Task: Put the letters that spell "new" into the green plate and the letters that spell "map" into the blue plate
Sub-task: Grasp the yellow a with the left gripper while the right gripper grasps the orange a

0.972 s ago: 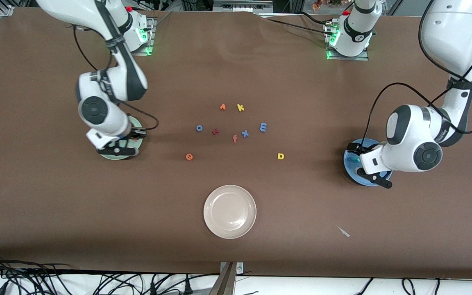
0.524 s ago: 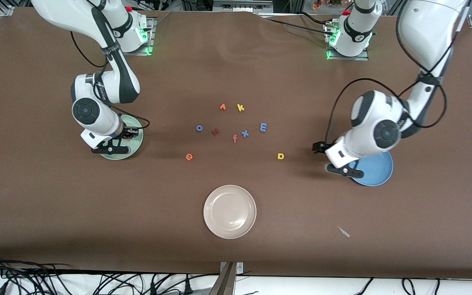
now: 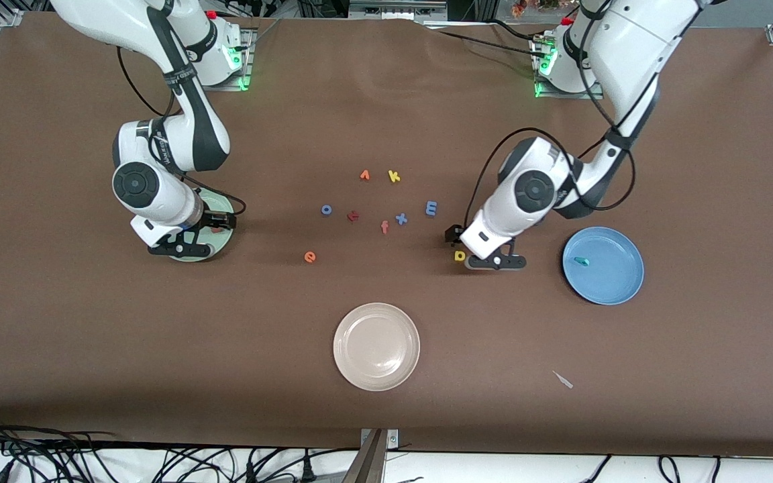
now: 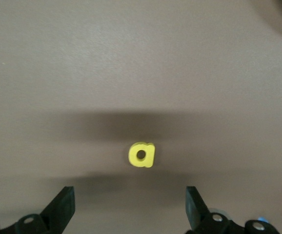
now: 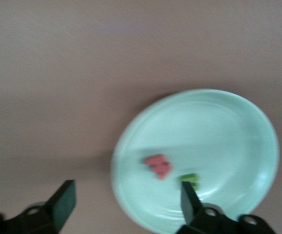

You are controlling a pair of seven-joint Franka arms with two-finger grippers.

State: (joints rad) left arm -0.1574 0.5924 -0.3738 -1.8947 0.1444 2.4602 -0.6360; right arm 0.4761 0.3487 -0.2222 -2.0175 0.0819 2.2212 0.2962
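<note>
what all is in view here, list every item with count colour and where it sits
green plate: 1, pale mint green, toward the right arm's end of the table
letters in the green plate: 2, a red-pink w and a green n
blue plate: 1, medium blue, toward the left arm's end
teal p: 1, in the blue plate
beige-white plate: 1, nearest the front camera, mid-table
yellow a: 1, on the table under the left gripper
orange e: 1, on the table between the green plate and the middle letters
blue m: 1, mid-table
other loose letters: 6, mid-table: yellow k, an orange one beside it, blue o, dark red t, orange f, blue x
left gripper: 1, open, over the yellow a
right gripper: 1, open, over the green plate
</note>
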